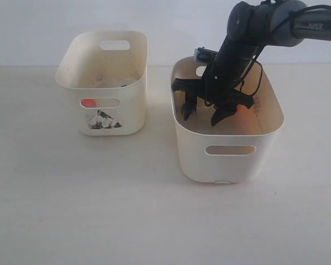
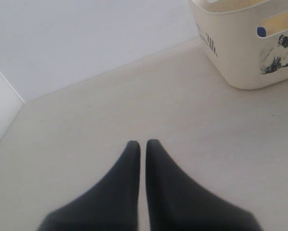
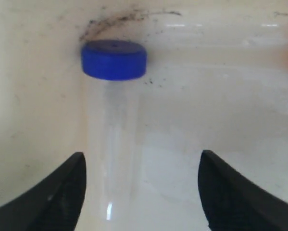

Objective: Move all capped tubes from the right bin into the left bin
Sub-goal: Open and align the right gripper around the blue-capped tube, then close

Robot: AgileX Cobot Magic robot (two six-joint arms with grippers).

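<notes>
My right gripper (image 1: 204,115) is lowered inside the right bin (image 1: 229,157), open. In the right wrist view a clear tube with a blue cap (image 3: 114,59) lies on the bin floor, its body (image 3: 112,159) between my spread right gripper (image 3: 141,166) fingers, close to one finger and untouched. An orange glow (image 1: 243,109) shows by the gripper in the bin; what it is I cannot tell. The left bin (image 1: 107,118) with the black mountain picture shows an orange-red cap (image 1: 88,102) through its handle slot. My left gripper (image 2: 143,144) is shut and empty over the table; a blue cap (image 2: 261,32) shows through that bin's (image 2: 240,57) slot.
Both bins stand side by side on a pale table (image 1: 71,210) with a white wall behind. The right arm (image 1: 264,25) reaches down from the upper right over the right bin's far rim.
</notes>
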